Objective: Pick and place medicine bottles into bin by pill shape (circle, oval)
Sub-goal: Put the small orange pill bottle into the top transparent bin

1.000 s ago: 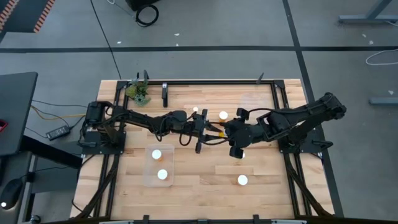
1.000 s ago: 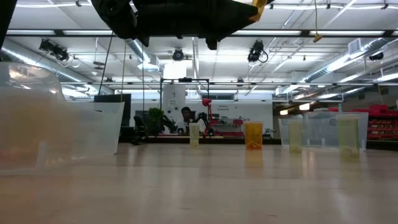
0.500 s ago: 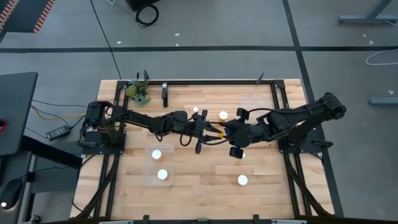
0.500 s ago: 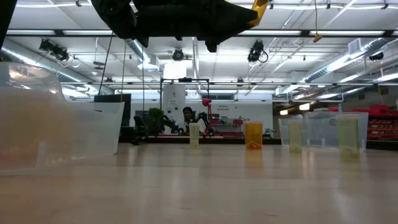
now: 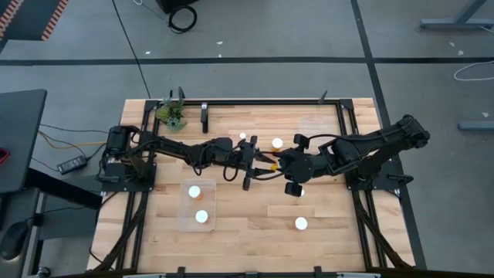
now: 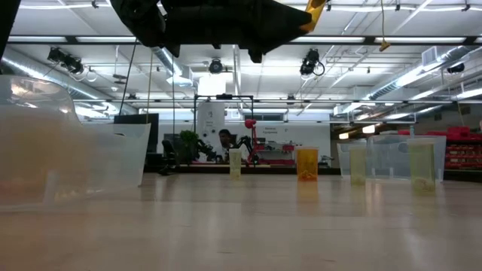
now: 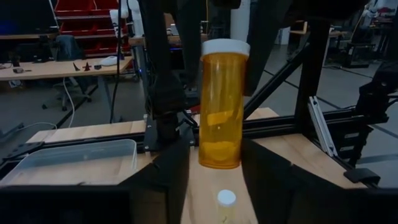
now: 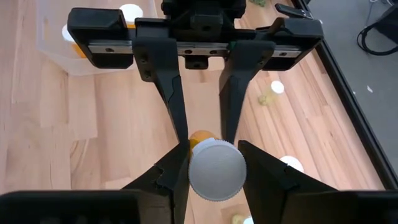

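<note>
The bottle is a tall amber, see-through cylinder with a ribbed round white cap, held in the air over the middle of the table. The right gripper pinches it at the cap end. The left gripper has a finger on each side of the bottle's lower end; whether they touch it I cannot tell. Compared with a second ago, both arms and the bottle sit in the same spot above the table; no shift shows from above.

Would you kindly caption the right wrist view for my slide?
Handover above the table: right gripper grips the bottle's white cap, left gripper opposite.
</note>
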